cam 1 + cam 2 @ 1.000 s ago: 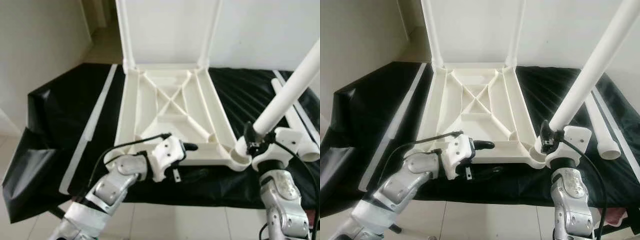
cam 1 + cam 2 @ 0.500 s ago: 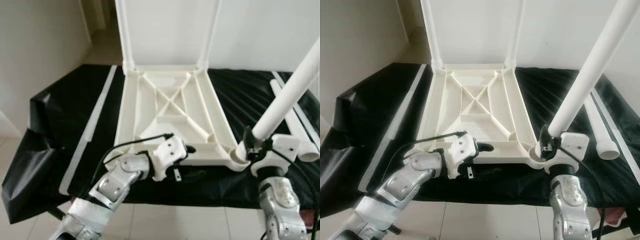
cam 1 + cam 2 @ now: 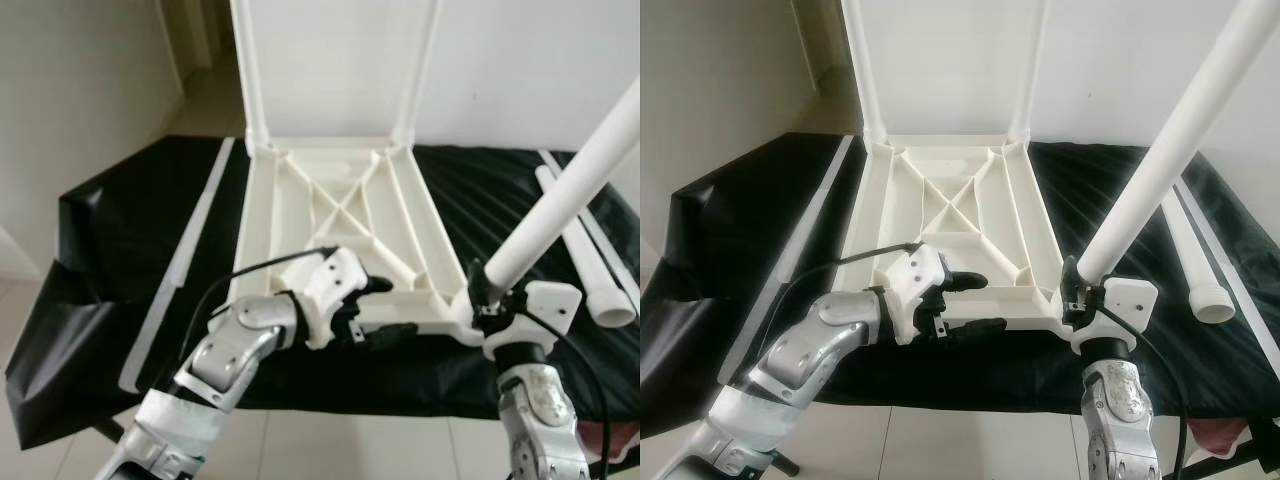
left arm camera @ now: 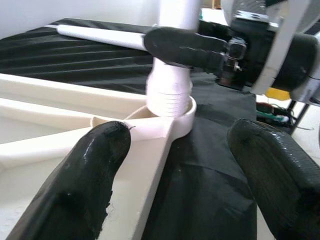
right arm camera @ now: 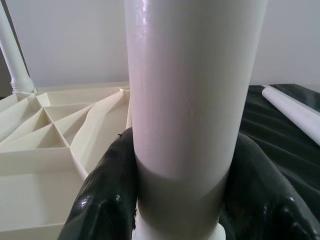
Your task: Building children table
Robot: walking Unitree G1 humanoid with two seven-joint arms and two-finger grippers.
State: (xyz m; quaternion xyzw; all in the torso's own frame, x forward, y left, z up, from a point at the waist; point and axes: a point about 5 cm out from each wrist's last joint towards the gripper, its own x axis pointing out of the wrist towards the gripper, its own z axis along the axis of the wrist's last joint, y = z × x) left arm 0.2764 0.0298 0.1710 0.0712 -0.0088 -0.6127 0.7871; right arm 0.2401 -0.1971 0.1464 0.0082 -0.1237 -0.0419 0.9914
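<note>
Tabletop: cream plastic tabletop (image 3: pixel 950 225), ribbed underside up, lies on the black-covered surface (image 3: pixel 760 215).
Leg: white leg (image 3: pixel 1160 160) stands tilted in the near right corner socket (image 4: pixel 170 117).
Right gripper: right gripper (image 5: pixel 180 200) clamps the leg's base.
Left gripper: left gripper (image 4: pixel 185 175), fingers spread wide, straddles the tabletop's near rim.
Spare leg: one spare leg lies on the surface, right.
</note>
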